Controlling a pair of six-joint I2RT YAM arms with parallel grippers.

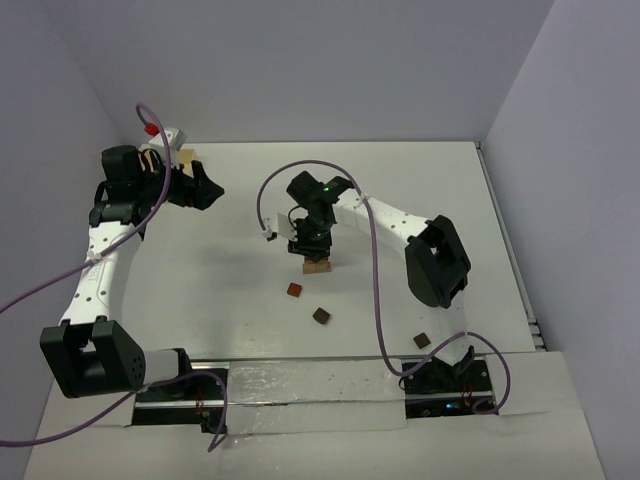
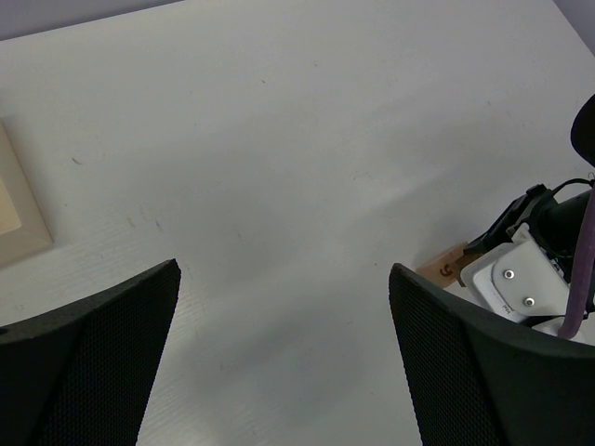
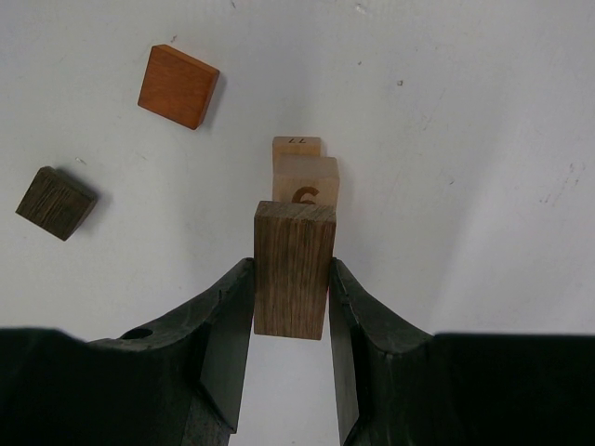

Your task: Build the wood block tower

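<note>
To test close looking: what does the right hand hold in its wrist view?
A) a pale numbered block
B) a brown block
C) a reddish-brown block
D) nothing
B: the brown block sits clamped in the right hand, while the reddish-brown block lies loose on the table.

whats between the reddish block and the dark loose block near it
Only bare table between reddish block and dark block, shown in right wrist view.

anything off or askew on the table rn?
Nothing spilled or broken. Right gripper holds the brown block squarely. Only oddities: the two tan blocks sit slightly offset sideways, and one dark block lies apart by the right arm's base.
</note>
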